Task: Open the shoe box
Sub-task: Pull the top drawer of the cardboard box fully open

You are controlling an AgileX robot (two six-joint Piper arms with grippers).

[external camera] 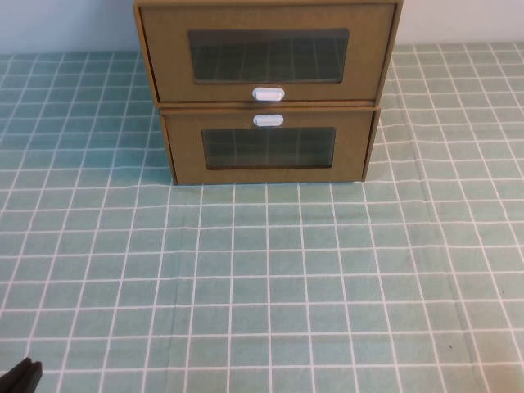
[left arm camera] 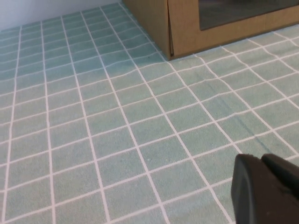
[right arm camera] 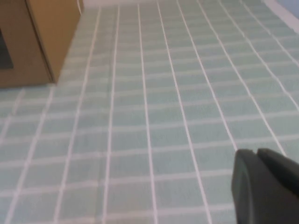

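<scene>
Left gripper point(left arm camera: 260, 161): black, at the near left corner of the table, low over the cloth, fingers pressed together on nothing.
Right gripper point(right arm camera: 257, 156): black, low over the cloth on the right side, out of the high view, pinched shut and empty.
Tablecloth point(external camera: 262, 286): teal with a white grid, lightly creased, covering the whole table.
Lower shoe box point(external camera: 268, 147): brown card, at the far middle of the table, dark window in front, closed.
Upper shoe box point(external camera: 268, 53): stacked on the lower one, same make, closed.
Handles: one white pull on the upper front point(external camera: 268, 94), one on the lower front point(external camera: 268, 120), close together.
Wall point(external camera: 65, 24): pale, right behind the boxes.
Open room: bare cloth between both grippers and the box fronts, and to either side of the stack.
</scene>
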